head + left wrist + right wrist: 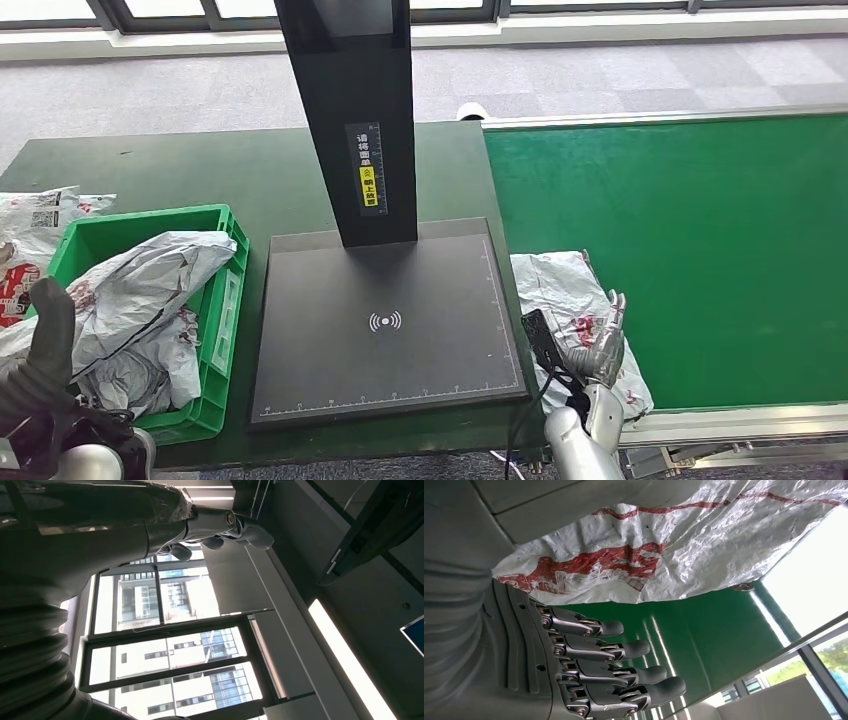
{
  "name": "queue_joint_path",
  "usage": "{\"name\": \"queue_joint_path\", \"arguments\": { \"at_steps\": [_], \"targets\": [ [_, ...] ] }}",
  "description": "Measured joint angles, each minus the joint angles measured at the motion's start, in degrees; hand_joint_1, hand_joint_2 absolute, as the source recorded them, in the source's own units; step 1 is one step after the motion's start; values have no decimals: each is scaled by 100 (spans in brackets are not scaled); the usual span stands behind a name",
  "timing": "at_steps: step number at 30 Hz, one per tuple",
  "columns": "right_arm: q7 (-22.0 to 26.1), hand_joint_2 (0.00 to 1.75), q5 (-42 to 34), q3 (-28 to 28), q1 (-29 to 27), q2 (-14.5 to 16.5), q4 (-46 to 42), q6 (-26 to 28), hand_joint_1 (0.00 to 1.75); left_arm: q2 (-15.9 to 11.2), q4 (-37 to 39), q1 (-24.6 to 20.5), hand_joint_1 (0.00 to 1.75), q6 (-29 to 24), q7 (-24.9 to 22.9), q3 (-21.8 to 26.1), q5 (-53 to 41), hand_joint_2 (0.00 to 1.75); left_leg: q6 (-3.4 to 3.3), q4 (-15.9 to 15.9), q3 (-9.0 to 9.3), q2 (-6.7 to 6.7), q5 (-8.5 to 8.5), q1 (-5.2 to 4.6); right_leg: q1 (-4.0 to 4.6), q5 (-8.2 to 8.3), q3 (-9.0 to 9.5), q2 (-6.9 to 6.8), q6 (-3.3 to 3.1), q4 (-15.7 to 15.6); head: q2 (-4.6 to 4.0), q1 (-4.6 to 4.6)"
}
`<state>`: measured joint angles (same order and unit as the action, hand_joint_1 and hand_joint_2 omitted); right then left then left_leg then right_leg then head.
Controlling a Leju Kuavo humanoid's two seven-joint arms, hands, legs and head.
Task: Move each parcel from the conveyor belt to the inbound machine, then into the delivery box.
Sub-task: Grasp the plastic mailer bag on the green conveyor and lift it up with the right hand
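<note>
Our right hand (598, 343), fingers spread and holding nothing, hovers at the parcel (560, 290) (crumpled, white-and-red) on the belt's (700, 250) near-left corner.

The robot's right hand (589, 670) is showing silver metal links, dark grey fingertips (611, 628) and a ribbed grey cover. Its left hand (220, 527) is mostly dark grey.
</note>
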<state>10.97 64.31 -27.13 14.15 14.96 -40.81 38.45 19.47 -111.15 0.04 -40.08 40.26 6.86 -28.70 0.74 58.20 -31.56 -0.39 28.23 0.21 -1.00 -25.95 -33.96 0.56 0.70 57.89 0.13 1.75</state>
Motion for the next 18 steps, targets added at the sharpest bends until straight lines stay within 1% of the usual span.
{"name": "queue_joint_path", "arguments": {
  "at_steps": [3,9,11,16,17,18],
  "targets": [
    [47,175,-154,-9,-6,-29,33,0,0,0,29,1,0,-1,0,0,0,175,0,0,0,0,0,0,0,0,0,0,0,0,0,1],
    [13,175,-213,-26,-8,-61,76,-13,0,-1,67,2,0,2,0,0,-1,175,0,0,0,0,0,0,0,0,0,0,0,0,0,0],
    [-141,175,-185,-26,-8,-84,105,-117,0,-2,68,2,0,2,0,0,-2,175,0,0,0,0,0,0,0,0,0,0,0,0,0,0],
    [-663,175,49,-27,-7,-173,311,-671,0,-2,83,0,0,2,0,-5,-28,175,0,0,0,0,0,0,0,0,0,0,0,0,0,0],
    [-723,175,85,-27,-7,-187,353,-733,3,-2,93,-1,0,2,0,-8,-34,175,0,0,0,0,0,0,0,0,0,0,0,0,0,0],
    [-766,175,110,-26,-6,-198,390,-768,29,-2,103,-1,0,2,0,-10,-37,175,0,0,0,0,0,0,0,0,0,0,0,0,0,0]
  ]
}}
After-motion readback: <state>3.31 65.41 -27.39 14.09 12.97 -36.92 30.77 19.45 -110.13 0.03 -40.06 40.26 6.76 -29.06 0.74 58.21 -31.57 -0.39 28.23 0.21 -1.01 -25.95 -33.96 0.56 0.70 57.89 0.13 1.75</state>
